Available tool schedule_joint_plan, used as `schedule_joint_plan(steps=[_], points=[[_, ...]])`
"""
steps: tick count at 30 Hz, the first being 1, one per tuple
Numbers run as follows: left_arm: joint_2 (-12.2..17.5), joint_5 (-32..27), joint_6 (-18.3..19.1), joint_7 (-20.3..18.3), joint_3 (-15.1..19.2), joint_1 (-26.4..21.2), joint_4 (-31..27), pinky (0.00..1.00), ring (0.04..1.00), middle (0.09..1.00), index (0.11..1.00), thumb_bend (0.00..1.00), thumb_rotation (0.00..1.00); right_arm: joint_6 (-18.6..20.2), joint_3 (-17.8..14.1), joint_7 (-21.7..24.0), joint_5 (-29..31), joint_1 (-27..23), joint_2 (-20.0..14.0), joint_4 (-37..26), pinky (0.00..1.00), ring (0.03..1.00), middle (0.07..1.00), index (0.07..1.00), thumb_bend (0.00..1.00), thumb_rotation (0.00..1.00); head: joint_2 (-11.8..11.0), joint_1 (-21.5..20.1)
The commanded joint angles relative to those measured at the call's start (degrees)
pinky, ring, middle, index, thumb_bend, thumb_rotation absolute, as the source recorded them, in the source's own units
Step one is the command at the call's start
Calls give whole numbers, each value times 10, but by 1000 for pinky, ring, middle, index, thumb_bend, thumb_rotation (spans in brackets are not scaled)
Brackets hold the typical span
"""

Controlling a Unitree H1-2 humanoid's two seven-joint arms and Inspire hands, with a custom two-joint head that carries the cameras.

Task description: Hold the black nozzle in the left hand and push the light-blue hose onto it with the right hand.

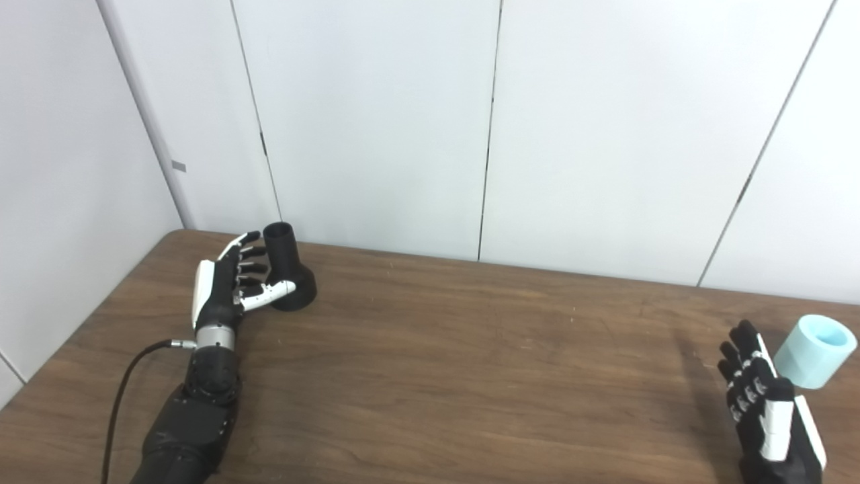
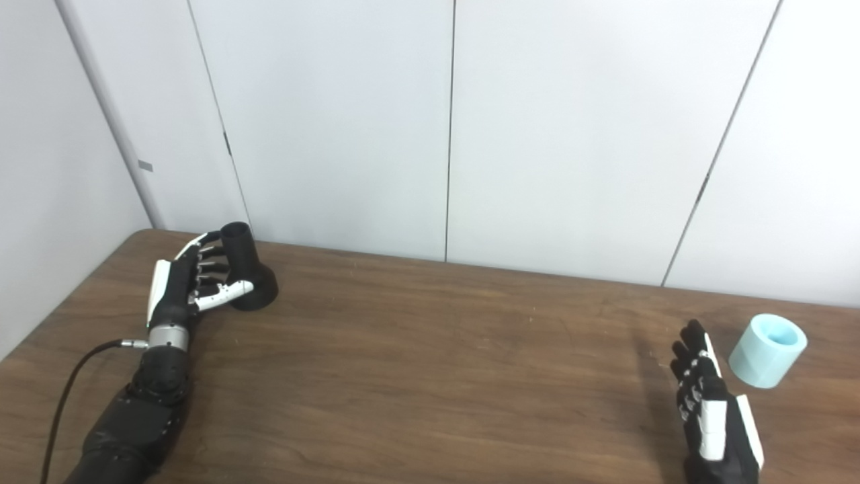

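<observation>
A: What lies at the upper left of the frame?

B: The black nozzle (image 1: 287,267) stands upright on the brown wooden table (image 1: 470,363), wide base down and narrow open neck up, near the table's far left corner. The left hand (image 1: 232,282) is beside it on its left side, palm toward it. The fingers (image 1: 250,259) are spread and reach toward the neck; the white thumb (image 1: 272,294) stretches across the front of the flared base. Whether they touch the nozzle cannot be told; the hand is not closed round it.

A: And at the lower right?

B: The light-blue hose (image 2: 767,351), a short open tube, rests on the table tilted, its mouth turned up and toward the right edge of the frame. The right hand (image 2: 713,410) is raised just to its left, fingers extended upward and close together, holding nothing. A narrow gap of table shows between hand and hose in the right eye view.

A: What stands between the two parts?

B: Only bare wood. Nozzle and hose are well apart, at opposite sides of the table.

A: What surrounds the table?

B: White wall panels (image 1: 376,121) with dark vertical seams fill the upper half of the frame. A black cable (image 1: 121,396) runs from the left wrist down to the bottom edge, lower left.
</observation>
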Motion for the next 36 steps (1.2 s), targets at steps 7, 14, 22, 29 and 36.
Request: schedule_joint_plan(steps=[7,14,22,29,36], points=[[-5,-13,35,-13,-3,-13,-29,377,463,538,502,557,73,16,8,-2,3,57,22,19,1000,1000,1000,1000,694,1000,4,-3],[-2,-9,69,-28,-17,-3,-54,394,472,541,490,524,70,20,7,-2,2,56,21,17,1000,1000,1000,1000,686,1000,7,-5],[10,10,122,-77,-57,-8,-58,460,540,588,493,522,78,20,8,-1,-1,57,21,15,1000,1000,1000,1000,682,1000,10,-5],[8,19,149,-139,-116,-7,-76,454,538,591,494,521,81,25,9,-2,-2,58,22,9,1000,1000,1000,1000,682,1000,15,-12],[-6,25,160,-183,-162,12,-135,473,550,612,495,521,82,33,14,-6,-6,62,27,-7,1000,1000,1000,1000,679,1000,19,-26]])
